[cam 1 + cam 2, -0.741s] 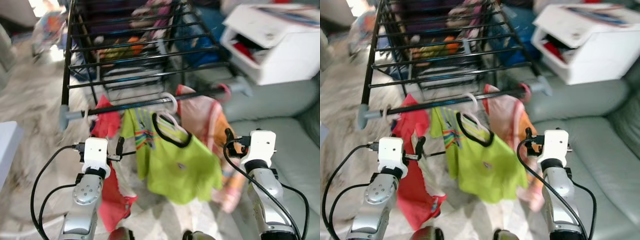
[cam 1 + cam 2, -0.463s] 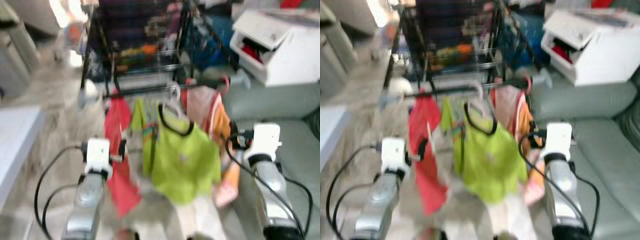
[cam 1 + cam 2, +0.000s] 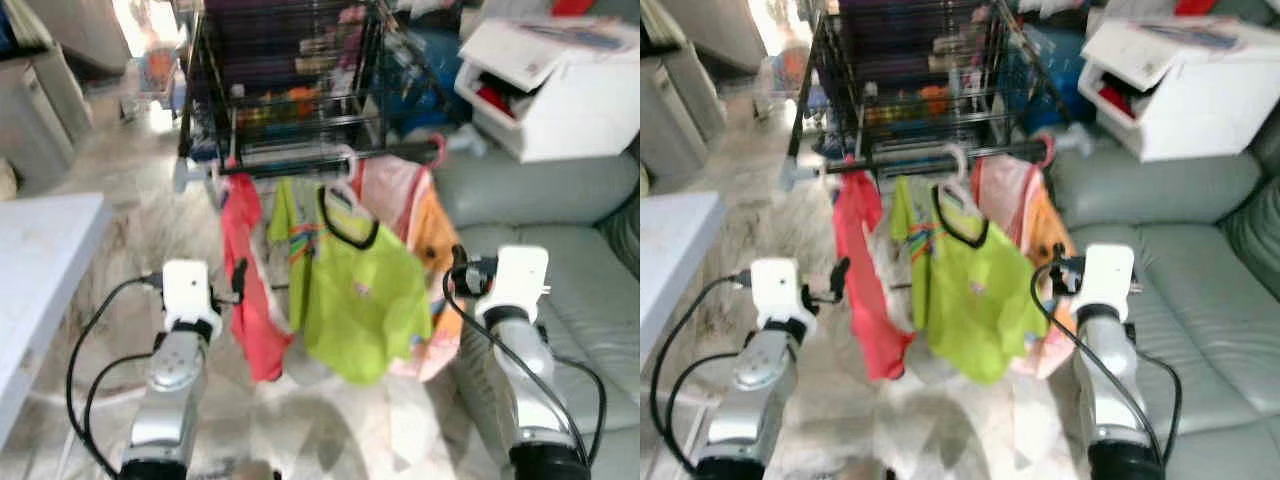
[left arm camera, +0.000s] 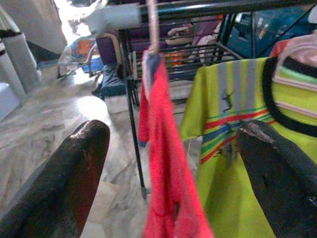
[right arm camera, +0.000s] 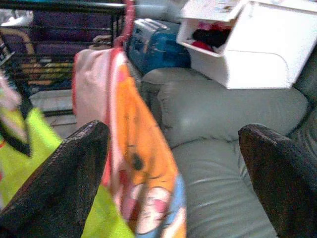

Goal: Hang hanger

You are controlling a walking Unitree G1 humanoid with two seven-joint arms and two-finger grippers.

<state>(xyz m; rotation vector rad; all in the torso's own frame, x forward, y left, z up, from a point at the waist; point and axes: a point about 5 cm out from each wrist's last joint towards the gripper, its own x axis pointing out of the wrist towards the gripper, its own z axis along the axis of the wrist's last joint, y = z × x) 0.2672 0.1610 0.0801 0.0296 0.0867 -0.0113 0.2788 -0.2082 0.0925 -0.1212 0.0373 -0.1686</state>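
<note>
Leftmost, the left gripper (image 4: 168, 163) is spread wide and empty, facing the red garment (image 3: 245, 275) on the black drying rack (image 3: 290, 165). Beside it on the rack's front bar, a white hanger (image 3: 343, 190) carries the lime shirt (image 3: 360, 300), then an orange-pink garment (image 3: 425, 225). The right gripper (image 5: 173, 163), likewise spread and empty, faces the grey sofa (image 3: 590, 300).

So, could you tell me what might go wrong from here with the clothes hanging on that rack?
Three garments hang spread along the rack's front bar. The red garment hangs close to the open left hand, so a forward move might snag it. The orange garment hangs beside the open right hand and could catch likewise. A tug on the green shirt might unhook its hanger.
</note>
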